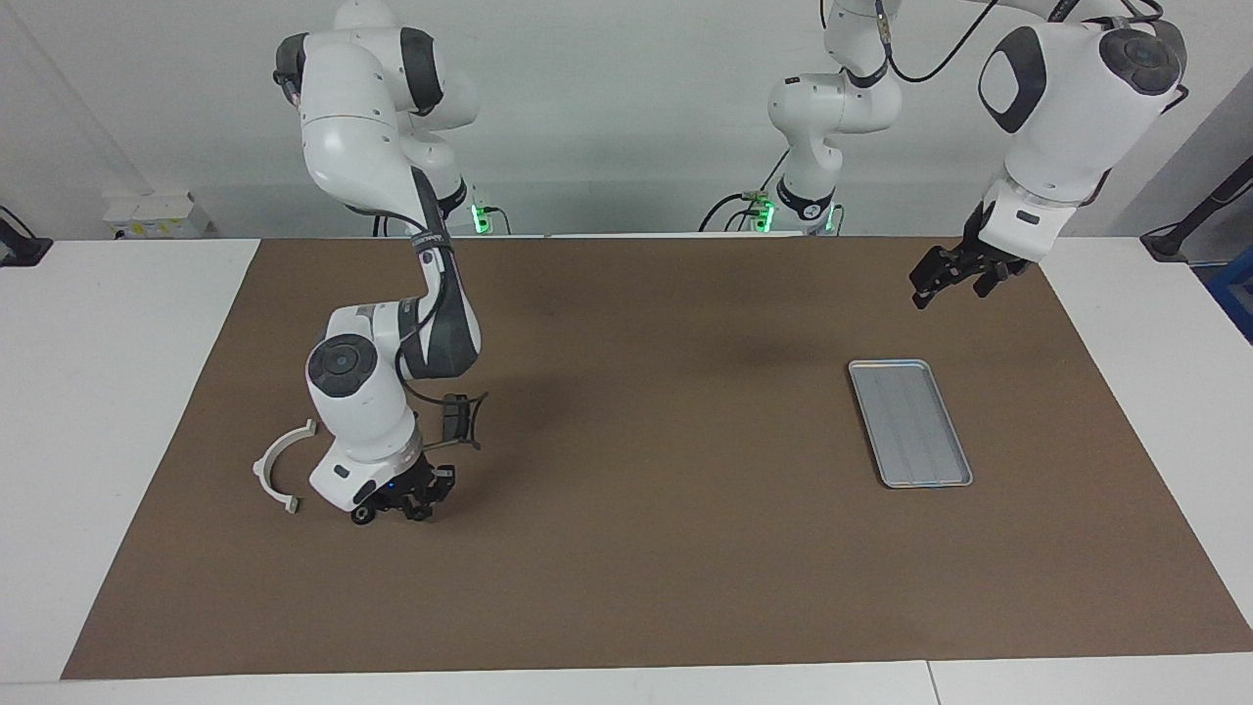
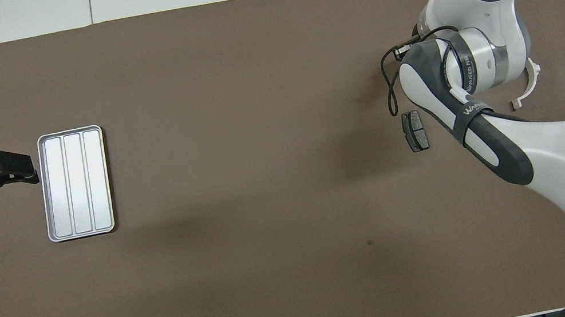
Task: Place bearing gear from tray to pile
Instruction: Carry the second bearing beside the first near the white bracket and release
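While we judge the step: set-down at the pile; the right gripper (image 1: pixel 409 505) is low over the mat, jaws together, and we cannot tell whether they pinch anything
How we would do it well: lower straight, part the jaws only at the mat, and keep off the white bracket (image 1: pixel 279 468) and the brake pad (image 2: pixel 415 130)
Look of the bearing gear (image 1: pixel 363 513): small, black, round, lying on the mat just beside the right gripper, near the white bracket
Where the tray (image 1: pixel 910 423) is: toward the left arm's end of the desk, and we see no gear on it
Waiting arm: the left gripper (image 1: pixel 945 279) hangs over the mat near the tray, jaws apart
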Tool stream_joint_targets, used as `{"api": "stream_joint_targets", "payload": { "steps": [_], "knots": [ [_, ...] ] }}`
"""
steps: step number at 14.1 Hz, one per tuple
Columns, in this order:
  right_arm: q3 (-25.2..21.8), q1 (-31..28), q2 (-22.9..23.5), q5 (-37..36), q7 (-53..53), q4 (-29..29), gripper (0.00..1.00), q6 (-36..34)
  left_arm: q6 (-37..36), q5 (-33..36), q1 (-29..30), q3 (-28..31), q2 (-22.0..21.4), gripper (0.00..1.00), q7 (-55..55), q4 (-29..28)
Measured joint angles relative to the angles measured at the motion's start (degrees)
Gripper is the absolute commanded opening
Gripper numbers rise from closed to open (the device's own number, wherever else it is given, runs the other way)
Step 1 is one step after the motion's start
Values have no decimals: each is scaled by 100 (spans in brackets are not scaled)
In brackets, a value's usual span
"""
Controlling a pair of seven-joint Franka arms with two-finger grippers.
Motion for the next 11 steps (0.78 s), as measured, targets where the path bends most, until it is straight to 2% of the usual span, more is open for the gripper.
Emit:
{"api": "stream_joint_targets", "payload": {
  "steps": [3, 4, 5, 11],
  "knots": [
    [5, -27, 26, 0, -8, -210, 0, 377, 0, 0, 0, 0, 0, 100, 0, 0],
    [13, -35, 16, 0, -9, -232, 36, 407, 0, 0, 0, 0, 0, 100, 0, 0],
    [13, -35, 15, 0, -9, -235, 99, 412, 0, 0, 0, 0, 0, 100, 0, 0],
    [47, -21, -107, 0, -9, -235, 100, 300, 0, 0, 0, 0, 0, 100, 0, 0]
  ]
}}
